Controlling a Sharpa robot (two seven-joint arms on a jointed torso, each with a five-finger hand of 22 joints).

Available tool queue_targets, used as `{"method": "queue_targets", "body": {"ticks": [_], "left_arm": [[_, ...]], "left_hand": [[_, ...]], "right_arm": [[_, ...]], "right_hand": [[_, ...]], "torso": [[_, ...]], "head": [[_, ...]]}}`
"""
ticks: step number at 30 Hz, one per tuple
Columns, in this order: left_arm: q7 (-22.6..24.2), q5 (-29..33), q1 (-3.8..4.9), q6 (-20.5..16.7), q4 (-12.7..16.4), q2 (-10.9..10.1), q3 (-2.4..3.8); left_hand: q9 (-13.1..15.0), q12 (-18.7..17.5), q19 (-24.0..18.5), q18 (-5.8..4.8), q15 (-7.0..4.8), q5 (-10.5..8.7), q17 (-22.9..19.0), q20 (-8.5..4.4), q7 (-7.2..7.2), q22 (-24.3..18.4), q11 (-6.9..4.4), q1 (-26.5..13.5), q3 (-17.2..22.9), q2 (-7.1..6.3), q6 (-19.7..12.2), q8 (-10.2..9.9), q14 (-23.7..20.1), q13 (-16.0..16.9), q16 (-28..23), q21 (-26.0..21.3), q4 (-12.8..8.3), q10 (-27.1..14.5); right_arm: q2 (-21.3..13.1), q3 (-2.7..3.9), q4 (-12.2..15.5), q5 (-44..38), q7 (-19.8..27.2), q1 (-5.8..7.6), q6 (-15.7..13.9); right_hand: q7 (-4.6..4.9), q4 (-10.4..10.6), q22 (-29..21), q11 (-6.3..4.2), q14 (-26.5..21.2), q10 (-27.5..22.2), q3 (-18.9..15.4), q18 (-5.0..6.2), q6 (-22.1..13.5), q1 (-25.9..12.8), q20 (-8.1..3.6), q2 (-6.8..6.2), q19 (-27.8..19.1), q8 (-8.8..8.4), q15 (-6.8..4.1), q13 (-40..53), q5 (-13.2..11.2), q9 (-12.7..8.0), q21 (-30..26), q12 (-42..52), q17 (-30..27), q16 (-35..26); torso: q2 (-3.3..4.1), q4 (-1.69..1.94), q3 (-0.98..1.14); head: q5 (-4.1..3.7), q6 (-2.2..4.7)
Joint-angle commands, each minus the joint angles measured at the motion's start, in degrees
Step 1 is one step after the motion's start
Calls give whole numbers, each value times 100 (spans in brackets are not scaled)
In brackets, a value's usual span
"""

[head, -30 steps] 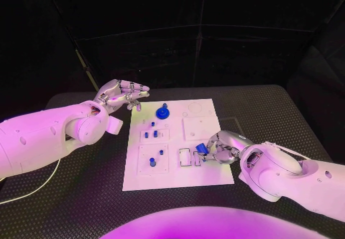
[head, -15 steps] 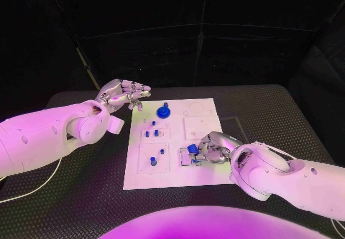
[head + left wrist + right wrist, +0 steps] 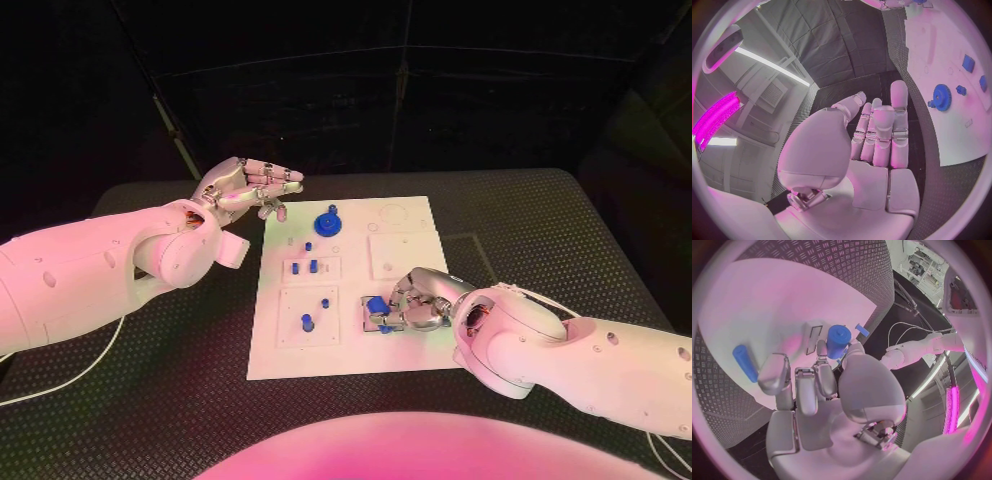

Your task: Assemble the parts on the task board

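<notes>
While the left hand (image 3: pixel 248 190) hung off the far left corner of the task board (image 3: pixel 346 355), its fingers were loosely curled and it grasped nothing; the left wrist view agreed, palm bare. Across the task board, the blue gear (image 3: pixel 330 225) sat near the far edge, small blue pegs (image 3: pixel 304 268) stood in the left-hand blocks, and one more peg (image 3: pixel 304 322) stood lower down. Then the action: the right hand (image 3: pixel 415 308) was low over the near right part of the task board, pinching a short blue cylinder (image 3: pixel 837 340) between thumb and fingers. By my read, this was the insertion step. That cylinder seemed to be tilted over, its long axis running along the rectangular slots, though exact tilt was hard to judge. Next, it called for lining up over the rectangular slots (image 3: pixel 369 316) and pressing straight down.
</notes>
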Motion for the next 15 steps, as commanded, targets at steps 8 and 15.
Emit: {"method": "queue_targets", "body": {"ticks": [8, 15], "left_arm": [[17, 36, 10, 37, 20, -7, 5], [12, 36, 11, 34, 9, -14, 6]], "left_hand": [[2, 38, -29, 78, -2, -15, -1, 21, -6, -5, 3, -8, -33, 69, -54, 37, -45, 9, -29, -26, -9, -45], [2, 38, -29, 78, -2, -15, -1, 21, -6, -5, 3, -8, -33, 69, -54, 37, -45, 9, -29, -26, -9, -45]], "right_arm": [[88, 3, -69, 1, 12, 8, -103], [84, 3, -66, 0, 43, 8, -118]], "right_hand": [[91, 24, -232, 38, 466, -310, 182, 10, -136, -799, 38, -544, -147, -80, 1, -309, -1530, 82, -170, -473, 877, -147], [89, 17, -232, 39, 467, -313, 293, 10, -133, -830, 42, -563, -144, -75, 2, -327, -1454, 104, -174, -492, 875, -151]], "torso": [[-7, 2, 3], [-6, 0, 3]], "head": [[14, 0], [2, 8]]}}
